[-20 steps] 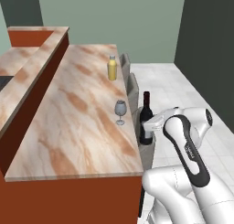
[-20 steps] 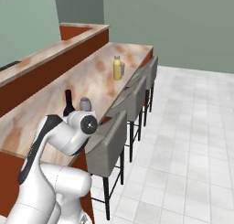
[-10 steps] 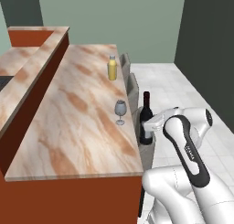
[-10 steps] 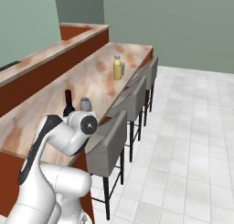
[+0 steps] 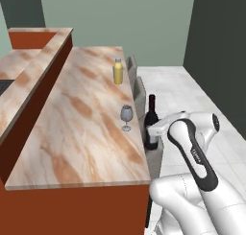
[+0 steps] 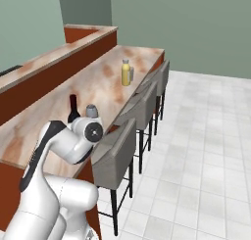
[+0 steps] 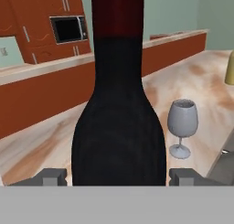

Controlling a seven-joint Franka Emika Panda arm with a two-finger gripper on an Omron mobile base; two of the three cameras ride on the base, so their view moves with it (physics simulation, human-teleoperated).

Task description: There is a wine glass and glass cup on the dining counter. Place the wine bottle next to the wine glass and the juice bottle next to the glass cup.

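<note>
The wine bottle [image 5: 152, 115] is dark with a red neck and stands upright just off the right edge of the dining counter [image 5: 86, 133]. My gripper [image 5: 153, 134] is shut on its lower body. In the hand view the wine bottle [image 7: 119, 127] stands between the two fingertips [image 7: 51, 176] of my gripper [image 7: 118, 177]. The wine glass [image 5: 126, 117] stands on the counter a short way left of the bottle; the hand view has the wine glass [image 7: 182, 123] right of it. The yellow juice bottle [image 5: 117, 71] stands farther along, near the same edge. The glass cup is right by it, partly hidden behind it.
Grey bar stools [image 6: 115, 145] line the counter's right side, right under the held bottle. A raised ledge [image 5: 44, 61] runs along the counter's left. White tiled floor [image 6: 206, 136] lies to the right. Wooden cabinets with a microwave [image 7: 68, 29] stand beyond the counter.
</note>
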